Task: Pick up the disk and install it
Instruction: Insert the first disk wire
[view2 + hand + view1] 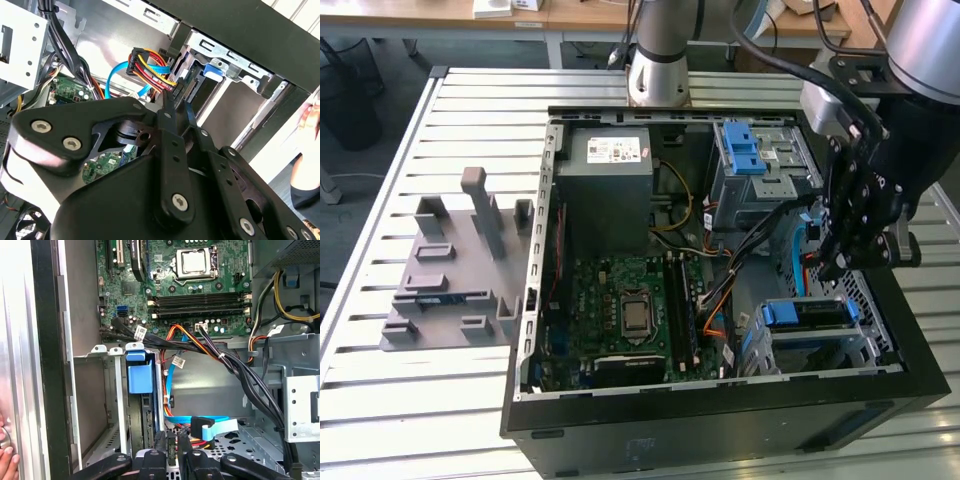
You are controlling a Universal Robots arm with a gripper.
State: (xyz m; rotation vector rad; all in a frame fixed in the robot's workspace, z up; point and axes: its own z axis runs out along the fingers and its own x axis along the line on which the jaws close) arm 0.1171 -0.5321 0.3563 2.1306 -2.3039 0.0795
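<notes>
Here we see the gripper (842,262) inside the open computer case (720,420), near the disk (805,314) seated in its bay. Its fingers (183,440) stand narrow around a cable connector (170,85).

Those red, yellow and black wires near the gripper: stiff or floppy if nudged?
Probably floppy: the wires curve loosely toward their plug. Likely light, being thin strands. They may spring back, being anchored at the plug beside the disk.
</notes>
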